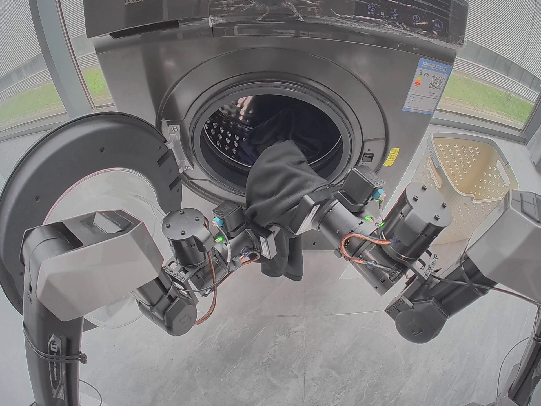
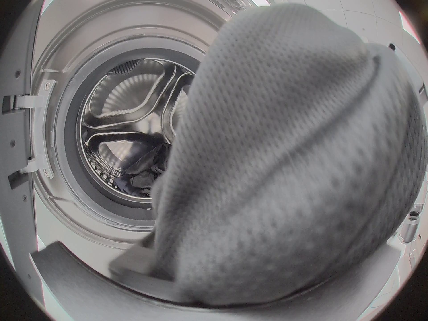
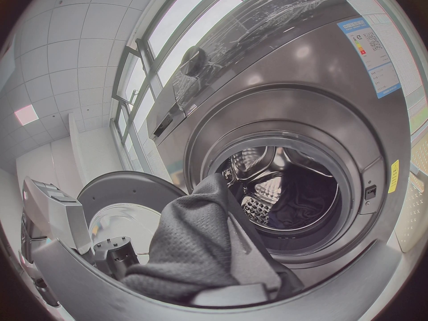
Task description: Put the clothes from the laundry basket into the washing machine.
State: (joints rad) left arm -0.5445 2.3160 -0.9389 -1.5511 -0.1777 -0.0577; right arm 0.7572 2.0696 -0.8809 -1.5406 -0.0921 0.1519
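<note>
Dark garment (image 1: pixel 279 181): draped over both grippers at the washing machine (image 1: pixel 372 80) opening, lower end hanging outside.
Left gripper (image 1: pixel 269 243): under the cloth; cannot tell how far open.
Right gripper (image 1: pixel 301 212): likewise covered; cannot tell.
Drum (image 3: pixel 261 186): dark clothes (image 3: pixel 303 197) inside.
Door (image 1: pixel 79 148): swung open to the left.
Laundry basket (image 1: pixel 473 176): right of the machine.

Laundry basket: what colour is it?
Cream laundry basket, perforated with small crosses; clearest in the head view.
</note>
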